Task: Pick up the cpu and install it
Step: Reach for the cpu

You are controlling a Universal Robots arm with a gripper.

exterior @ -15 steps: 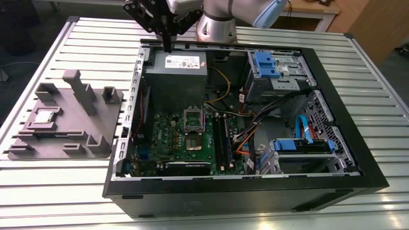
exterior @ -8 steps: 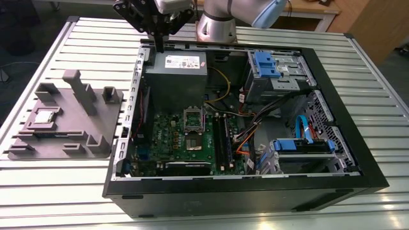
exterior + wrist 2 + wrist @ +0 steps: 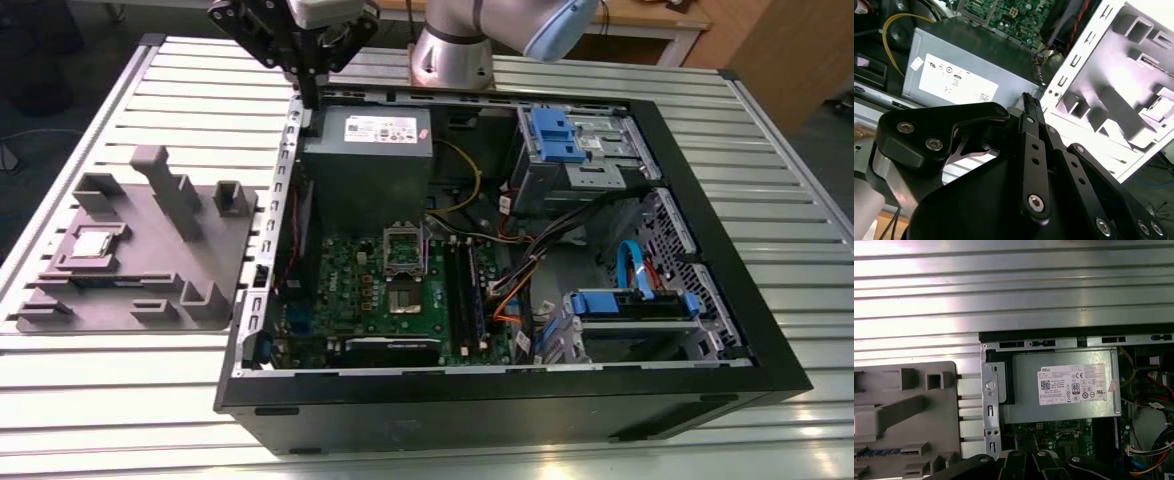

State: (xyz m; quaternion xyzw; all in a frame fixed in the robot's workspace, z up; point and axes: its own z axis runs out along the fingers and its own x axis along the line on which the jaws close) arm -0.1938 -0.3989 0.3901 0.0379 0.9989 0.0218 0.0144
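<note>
The cpu (image 3: 96, 243), a small pale square chip, lies flat in a recess of the grey fixture (image 3: 160, 300) on the table, at the exterior view's left. My gripper (image 3: 310, 98) hangs above the far left corner of the open computer case (image 3: 747, 330), over the case edge beside the grey power-supply box (image 3: 367, 150). It is well apart from the cpu. In the second wrist view the gripper (image 3: 1026, 100) has its black fingers pressed together with nothing between them. The dark socket (image 3: 404, 243) with its metal frame sits on the green board (image 3: 360, 290).
Cables, blue drive cages (image 3: 561, 135) and a drive bay (image 3: 634, 305) occupy the case's right half. The grey fixture (image 3: 904, 415) carries upright posts. The slatted metal table (image 3: 1014, 290) lies bare beyond the case. The arm's base (image 3: 451, 55) stands behind the case.
</note>
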